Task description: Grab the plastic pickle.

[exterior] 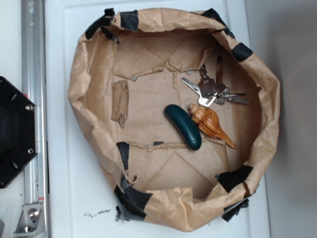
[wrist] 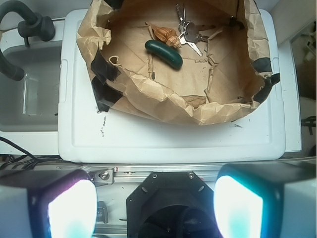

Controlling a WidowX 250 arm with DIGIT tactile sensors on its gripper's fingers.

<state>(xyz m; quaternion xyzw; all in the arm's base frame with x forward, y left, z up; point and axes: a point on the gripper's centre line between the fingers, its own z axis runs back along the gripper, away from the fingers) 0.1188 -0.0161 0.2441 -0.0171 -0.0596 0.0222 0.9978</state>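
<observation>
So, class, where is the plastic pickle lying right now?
In the exterior view the plastic pickle lies on the floor of the paper-lined basket, just right of centre, against the seashell, below the keys.

even, soft overhead light, faint shadows; the wrist view's near fingertips [wrist: 69, 208] are blurred and glaring cyan-white.

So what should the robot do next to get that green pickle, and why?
Probably travel forward over the paper bin's wall toward the pickle. The open gripper sits far back, outside the bin, and the seashell touches the pickle, so it should line up carefully.
</observation>
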